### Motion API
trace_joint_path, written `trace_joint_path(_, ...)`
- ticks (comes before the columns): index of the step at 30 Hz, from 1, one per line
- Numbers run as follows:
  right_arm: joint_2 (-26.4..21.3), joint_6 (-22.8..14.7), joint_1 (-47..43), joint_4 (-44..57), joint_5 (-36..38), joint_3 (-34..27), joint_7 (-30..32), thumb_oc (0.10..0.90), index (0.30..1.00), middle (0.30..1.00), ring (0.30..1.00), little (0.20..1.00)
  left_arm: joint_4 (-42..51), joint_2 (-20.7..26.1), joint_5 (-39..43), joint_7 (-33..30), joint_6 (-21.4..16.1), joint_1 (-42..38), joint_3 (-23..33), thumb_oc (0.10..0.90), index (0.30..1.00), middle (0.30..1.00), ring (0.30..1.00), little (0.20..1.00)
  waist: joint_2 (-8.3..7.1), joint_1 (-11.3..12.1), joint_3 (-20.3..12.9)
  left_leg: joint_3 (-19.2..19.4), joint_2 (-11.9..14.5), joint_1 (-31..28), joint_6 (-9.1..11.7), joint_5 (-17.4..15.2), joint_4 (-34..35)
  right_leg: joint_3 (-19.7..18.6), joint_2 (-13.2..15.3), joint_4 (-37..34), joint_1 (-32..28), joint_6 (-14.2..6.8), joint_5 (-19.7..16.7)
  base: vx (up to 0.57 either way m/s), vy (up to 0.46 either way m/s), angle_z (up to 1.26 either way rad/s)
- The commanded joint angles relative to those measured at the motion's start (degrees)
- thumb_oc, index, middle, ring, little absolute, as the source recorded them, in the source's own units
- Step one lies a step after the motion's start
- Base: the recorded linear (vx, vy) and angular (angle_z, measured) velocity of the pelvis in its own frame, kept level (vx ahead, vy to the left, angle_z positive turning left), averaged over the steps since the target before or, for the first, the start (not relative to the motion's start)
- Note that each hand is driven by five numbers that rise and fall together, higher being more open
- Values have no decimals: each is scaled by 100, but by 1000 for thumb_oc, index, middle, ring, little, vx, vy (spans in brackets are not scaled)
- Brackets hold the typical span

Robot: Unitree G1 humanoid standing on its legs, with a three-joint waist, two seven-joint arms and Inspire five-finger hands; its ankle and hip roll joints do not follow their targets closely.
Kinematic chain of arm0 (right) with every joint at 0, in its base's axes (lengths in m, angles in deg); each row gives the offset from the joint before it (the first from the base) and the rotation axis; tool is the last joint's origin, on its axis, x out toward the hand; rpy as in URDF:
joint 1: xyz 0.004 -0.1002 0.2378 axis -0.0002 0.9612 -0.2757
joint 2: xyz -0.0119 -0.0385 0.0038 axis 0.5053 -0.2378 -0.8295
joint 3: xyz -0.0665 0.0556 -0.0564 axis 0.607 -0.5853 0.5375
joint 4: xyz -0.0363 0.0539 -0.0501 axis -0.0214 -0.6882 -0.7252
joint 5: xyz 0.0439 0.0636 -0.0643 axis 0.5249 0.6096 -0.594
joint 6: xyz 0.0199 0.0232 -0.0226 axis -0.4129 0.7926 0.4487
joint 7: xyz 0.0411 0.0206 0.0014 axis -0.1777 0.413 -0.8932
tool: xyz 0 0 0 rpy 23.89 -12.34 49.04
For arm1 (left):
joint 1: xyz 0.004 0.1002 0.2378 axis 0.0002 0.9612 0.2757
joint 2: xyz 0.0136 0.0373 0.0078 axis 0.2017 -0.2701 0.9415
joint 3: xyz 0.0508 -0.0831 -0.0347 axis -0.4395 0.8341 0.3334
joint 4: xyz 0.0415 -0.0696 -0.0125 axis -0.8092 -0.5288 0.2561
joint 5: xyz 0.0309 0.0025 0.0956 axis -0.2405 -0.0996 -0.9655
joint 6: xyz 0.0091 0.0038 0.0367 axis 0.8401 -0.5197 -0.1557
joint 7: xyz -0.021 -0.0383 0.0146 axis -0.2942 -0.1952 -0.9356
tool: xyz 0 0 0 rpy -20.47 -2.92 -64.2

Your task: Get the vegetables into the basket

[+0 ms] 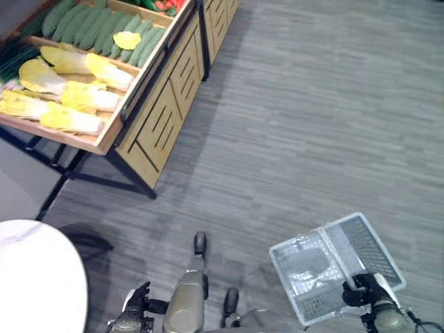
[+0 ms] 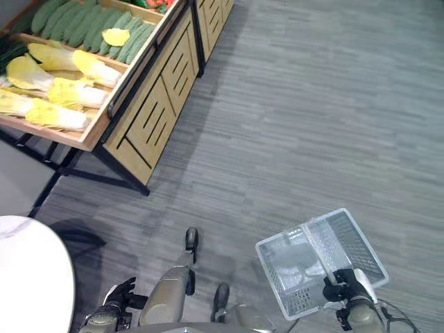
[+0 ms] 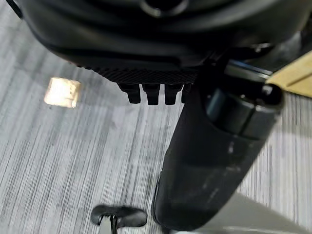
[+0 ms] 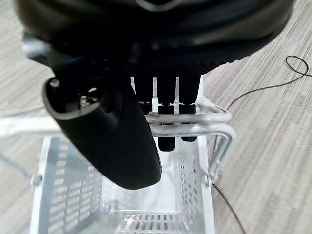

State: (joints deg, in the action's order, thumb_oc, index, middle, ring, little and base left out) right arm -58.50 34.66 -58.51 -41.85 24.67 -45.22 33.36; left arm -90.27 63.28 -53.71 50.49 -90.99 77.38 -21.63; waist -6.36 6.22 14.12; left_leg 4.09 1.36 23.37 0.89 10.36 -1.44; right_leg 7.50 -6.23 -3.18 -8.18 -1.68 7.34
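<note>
Pale yellow napa cabbages (image 1: 69,94) and green cucumbers (image 1: 97,28) lie in a wooden display stand (image 1: 163,104) at the upper left, far from both hands. My right hand (image 1: 364,290) hangs low at the lower right, shut on the metal handle (image 4: 195,117) of a clear plastic basket (image 1: 284,251). In the right wrist view its fingers (image 4: 165,92) curl over the handle bars, and nothing lies in the basket (image 4: 53,185). My left hand (image 1: 135,302) hangs at the lower left with its fingers (image 3: 151,92) open and nothing in it.
A white round table (image 1: 35,277) fills the lower left corner. Red produce (image 1: 166,5) and green onions (image 1: 14,59) also lie in the stand, which rests on black legs (image 1: 62,177). Grey carpet (image 1: 312,125) stretches between me and the stand.
</note>
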Motion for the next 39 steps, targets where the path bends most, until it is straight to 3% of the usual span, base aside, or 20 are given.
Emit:
trace_joint_path(1,-692,-105,474,436,225,-369,265,400,300,300,300,300,99,38,-163,-207,-125,-122,81,900,1000,1000,1000,1000,187,17,-189,-112,362,-195,453,353,-219,-193,1410,906,-89,-656,-476,246,186,-13)
trace_joint_path(3,-578,-60,504,684,152,-337,228,400,300,300,300,300,228,85,-174,-175,-125,-96,41,900,1000,1000,1000,1000,26,-1,-240,39,137,-142,235,-56,-678,-288,1740,1155,-31,-792,-1045,374,294,6)
trace_joint_path(5,-566,-76,484,796,133,-335,219,400,300,300,300,300,252,136,-192,-159,-137,-89,48,900,1000,1000,1000,1000,-78,-7,-268,185,35,-188,110,-332,-848,-405,1884,1437,128,-881,-1559,326,271,-27)
trace_joint_path(6,-565,-79,446,801,122,-321,243,400,300,300,300,300,298,144,-204,-149,-140,-97,41,900,1000,1000,1000,1000,-93,7,-276,235,-3,-229,26,-463,-890,-425,1952,1680,251,-913,-1861,198,171,-55)
trace_joint_path(7,-565,-79,446,801,122,-321,243,400,300,300,300,300,298,144,-204,-149,-140,-97,41,900,1000,1000,1000,1000,-93,9,-276,237,-3,-228,26,-464,-891,-427,1952,1680,253,-914,-1860,281,268,-57)
trace_joint_path(9,-561,-97,195,853,81,-124,289,400,300,300,300,300,400,266,-157,-167,-145,-180,12,900,1000,1000,1000,1000,-44,23,-195,363,-101,-488,-163,-706,-833,-213,2116,2545,642,-912,-2452,322,389,8)
trace_joint_path(10,-553,-69,146,852,42,-73,295,400,300,300,300,300,462,282,-121,-170,-137,-203,1,900,1000,1000,1000,1000,10,20,-141,383,-155,-623,-235,-784,-795,-71,2201,2845,723,-874,-2499,241,328,50)
trace_joint_path(13,-474,-39,183,1435,-152,37,295,400,300,300,300,300,492,356,3,-208,-126,-325,61,900,1000,1000,1000,1000,75,-209,119,318,-252,-1119,-312,-1005,-639,28,2023,3155,1452,-756,-2238,274,216,26)
trace_joint_path(15,-434,-55,307,1951,-181,-89,298,400,300,300,300,300,352,372,-52,-236,-108,-378,135,900,1000,1000,1000,1000,115,-369,270,209,-199,-1431,-265,-1075,-498,233,1761,2747,2148,-659,-1668,295,-9,36)
trace_joint_path(16,-435,-54,325,2043,-183,-126,316,400,300,300,300,300,290,364,-80,-241,-108,-410,145,900,1000,1000,1000,1000,103,-417,349,155,-215,-1519,-238,-1157,-527,233,1715,2616,2249,-667,-1592,429,-156,18)
trace_joint_path(18,-440,-104,273,1899,-119,-112,391,400,300,300,300,300,213,328,-181,-257,-115,-448,137,900,1000,1000,1000,1000,71,-569,486,-90,-329,-1828,-144,-1397,-606,-65,1498,1573,2649,-768,-1638,456,-199,59)
trace_joint_path(20,-439,-108,292,1685,-97,-93,375,400,300,300,300,300,65,311,-292,-230,-139,-475,166,900,1000,1000,1000,1000,64,-765,480,-462,-379,-2177,-28,-1542,-594,-530,1430,748,2892,-926,-2005,495,-205,86)
trace_joint_path(22,-466,-95,272,1573,-86,-77,336,400,300,300,300,300,33,290,-311,-196,-139,-455,163,900,1000,1000,1000,1000,97,-820,458,-629,-373,-2255,5,-1596,-627,-714,1365,724,2897,-943,-2002,363,-189,129)
trace_joint_path(25,-532,-125,85,1117,8,42,327,400,300,300,300,300,51,181,-250,-268,-147,-349,154,900,1000,1000,1000,1000,63,-727,413,-918,-351,-2324,116,-1636,-858,-544,1366,875,2667,-793,-1998,304,-255,145)
trace_joint_path(32,-737,-177,-85,603,138,214,303,400,300,300,300,300,108,25,-95,-246,-116,-333,6,900,1000,1000,1000,1000,174,-596,270,-1424,-68,-2234,355,-1153,-1586,-189,1098,1461,2397,-421,-1303,255,-229,32)
trace_joint_path(33,-764,-169,-66,485,176,190,321,400,300,300,300,300,214,-14,-21,-268,-124,-386,-46,900,1000,1000,1000,1000,173,-598,255,-1322,-72,-2019,399,-914,-2077,-30,1145,1448,2195,-314,-1161,238,-314,58)
trace_joint_path(34,-775,-148,17,345,253,72,361,400,300,300,300,300,356,-42,29,-271,-117,-409,-161,900,1000,1000,1000,1000,180,-641,279,-584,152,-1623,469,-686,-2506,244,1235,1413,1940,-237,-1043,178,-256,109)
trace_joint_path(35,-772,-148,16,344,252,71,361,400,300,300,300,300,356,-39,29,-271,-116,-410,-161,900,1000,1000,1000,1000,167,-654,265,-591,135,-1606,466,-662,-2489,251,1252,1403,1953,-240,-1055,88,-194,130)
trace_joint_path(37,-740,-130,89,172,349,-50,426,400,300,300,300,300,370,-29,-10,-273,-111,-526,-245,900,1000,1000,1000,1000,176,-699,305,299,514,-1308,431,-656,-2215,547,1339,1254,1656,-242,-971,86,-122,132)
trace_joint_path(39,-608,-95,242,-28,419,-152,495,400,300,300,300,300,309,6,-108,-351,-84,-631,-256,900,1000,1000,1000,1000,262,-783,245,1551,873,-1050,426,-700,-1545,978,1417,1052,1318,-327,-843,223,-38,101)
